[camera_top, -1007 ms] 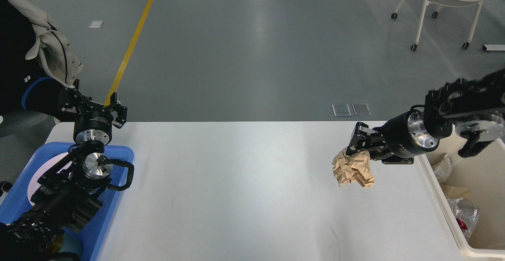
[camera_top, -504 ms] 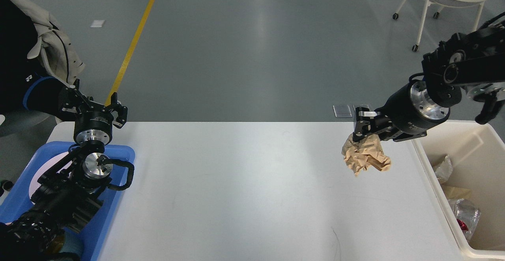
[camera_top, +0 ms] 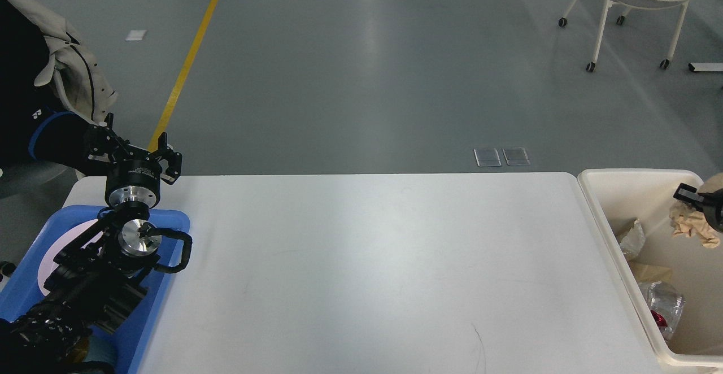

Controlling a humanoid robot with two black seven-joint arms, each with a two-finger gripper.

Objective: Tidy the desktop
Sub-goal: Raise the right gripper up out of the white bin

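The bench [camera_top: 361, 261], the white desktop named in the task, lies between the two arms; it spans from just right of the left gripper [camera_top: 135, 156] across to the cream bin [camera_top: 615, 185], which stands just left of the right gripper [camera_top: 693, 194]; the surface shows bare apart from a faint dark scratch near its front edge.

The right gripper sits at the frame's right edge, over the bin's interior; it is clamped on a crumpled brown paper ball [camera_top: 690, 224], which hangs just below it.

Judgement on handling: the paper is light, soft and springy; it crushes rather than breaks; a pinch through a dense fold holds best, since loose flaps may tear or slip.

The left gripper stands with jaws spread and nothing between them, above the far edge of the blue tray [camera_top: 161, 312]; a white plate [camera_top: 53, 252] rests in the tray below it.

The bin holds clear plastic wrap and scraps below the right gripper.
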